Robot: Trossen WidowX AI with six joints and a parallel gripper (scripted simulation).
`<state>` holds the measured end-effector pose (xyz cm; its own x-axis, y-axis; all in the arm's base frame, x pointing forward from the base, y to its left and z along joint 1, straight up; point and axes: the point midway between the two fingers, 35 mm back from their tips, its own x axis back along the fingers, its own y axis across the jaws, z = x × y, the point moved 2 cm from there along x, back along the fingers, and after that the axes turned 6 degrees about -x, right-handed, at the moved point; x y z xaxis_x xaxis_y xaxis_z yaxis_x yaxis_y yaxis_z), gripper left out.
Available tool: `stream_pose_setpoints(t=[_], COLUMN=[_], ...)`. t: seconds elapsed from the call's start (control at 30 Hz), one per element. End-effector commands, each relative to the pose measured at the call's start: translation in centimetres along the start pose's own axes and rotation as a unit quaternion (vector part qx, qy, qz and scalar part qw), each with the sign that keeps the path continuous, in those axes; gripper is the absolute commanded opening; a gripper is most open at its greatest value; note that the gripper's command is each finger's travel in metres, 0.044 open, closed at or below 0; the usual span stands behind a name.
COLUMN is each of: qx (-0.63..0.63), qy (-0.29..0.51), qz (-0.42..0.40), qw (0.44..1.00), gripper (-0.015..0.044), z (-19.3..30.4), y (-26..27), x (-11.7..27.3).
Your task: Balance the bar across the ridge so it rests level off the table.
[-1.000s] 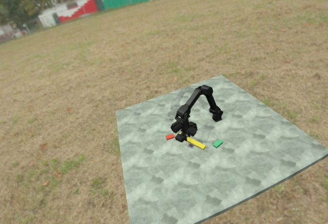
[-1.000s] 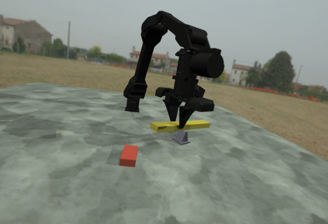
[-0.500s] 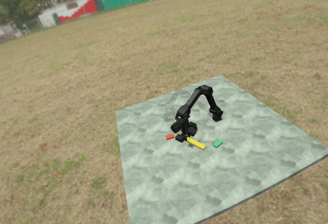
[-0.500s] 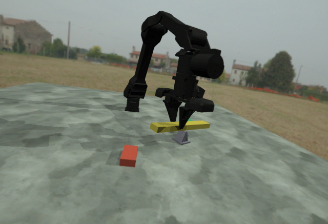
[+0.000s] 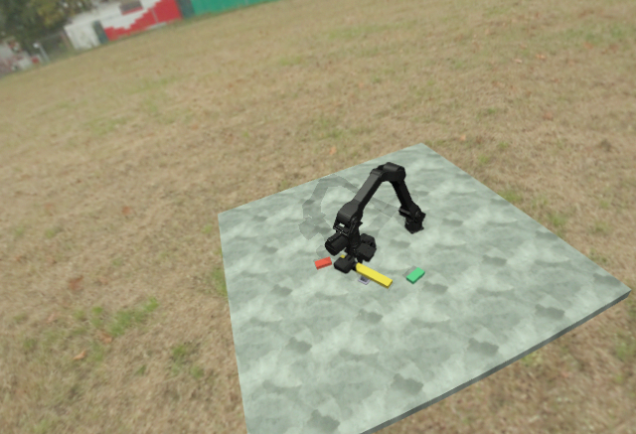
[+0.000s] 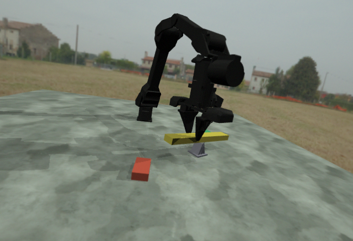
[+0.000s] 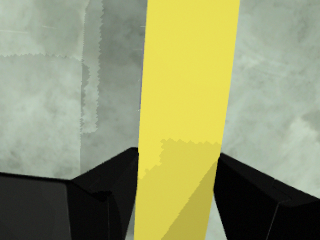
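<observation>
A long yellow bar (image 5: 374,275) (image 6: 213,137) (image 7: 187,75) is held roughly level above the table. My gripper (image 6: 193,137) (image 7: 175,160) is shut on the bar, with one finger on each long side. A small grey ridge (image 5: 364,280) (image 6: 197,149) stands on the table below the bar. In the exterior view its top is hidden behind or under the bar, so I cannot tell whether the two touch. In the top view the ridge shows just beside the bar's lower edge. The wrist view does not clearly show the ridge.
A red block (image 5: 323,262) (image 6: 141,168) lies on the table (image 5: 318,358) (image 6: 85,204) near one end of the bar. A green block (image 5: 415,275) lies beyond the bar's other end. The arm's base stands behind, on the same table.
</observation>
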<state>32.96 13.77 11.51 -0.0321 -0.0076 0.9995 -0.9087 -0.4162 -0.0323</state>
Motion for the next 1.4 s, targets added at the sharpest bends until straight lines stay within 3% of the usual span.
stream_pose_setpoints(t=[0.0, 1.37], qx=[0.003, 0.003], qy=[-0.003, -0.003], qz=[0.001, 0.001], qw=[1.000, 1.000], gripper=[0.0000, 0.0000], z=[-0.08, -0.07], y=[-0.05, 0.01], x=[-0.09, -0.43])
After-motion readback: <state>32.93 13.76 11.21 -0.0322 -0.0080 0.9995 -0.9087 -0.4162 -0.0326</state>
